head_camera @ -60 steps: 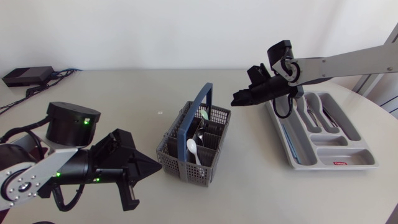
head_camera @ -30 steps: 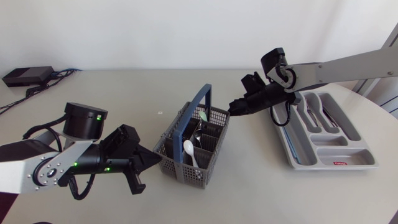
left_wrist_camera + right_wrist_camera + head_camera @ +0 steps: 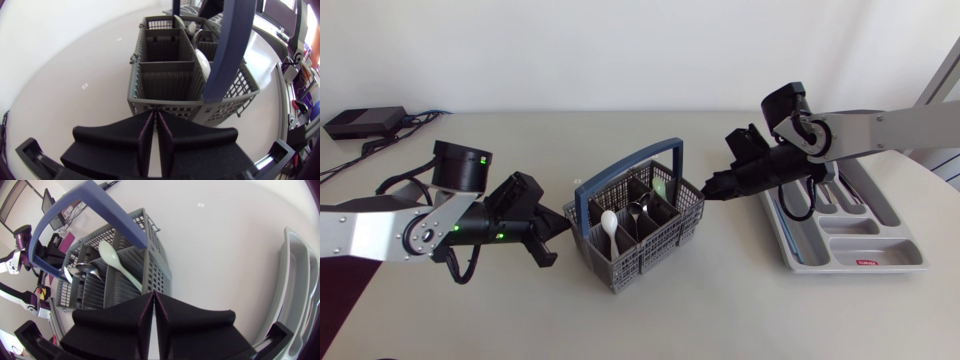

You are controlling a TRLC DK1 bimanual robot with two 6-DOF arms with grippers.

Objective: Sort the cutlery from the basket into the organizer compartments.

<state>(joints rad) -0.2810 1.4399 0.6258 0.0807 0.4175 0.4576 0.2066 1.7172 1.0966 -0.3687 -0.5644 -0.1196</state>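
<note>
**Both tools clenched at the basket's sides**

From above we see the grey plastic lattice basket (image 3: 665,238) with its blue hoop handle (image 3: 625,167) mid-bench. The left tool (image 3: 562,222) is at its 9 o'clock and the right tool (image 3: 712,190) at its 2 o'clock, each clenched on nothing. The grey moulded organizer tray (image 3: 860,245) lies at the basket's 3 o'clock, and our right arm partly hides the cutlery in its far compartments. A white plastic spoon (image 3: 609,224) stands in the basket.

Our left wrist view puts the left tool's (image 3: 155,111) tips right at the basket's wall (image 3: 225,102). We cannot tell whether they touch. The white spoon's bowl (image 3: 202,62) sits beyond the handle (image 3: 227,50).

The right wrist view plainly shows a pale green plastic spoon (image 3: 117,260) leaning towards the right tool (image 3: 153,294). Metal spoons (image 3: 85,270) stand behind it, and the organizer's rim (image 3: 295,280) is just beside the tool.
</note>
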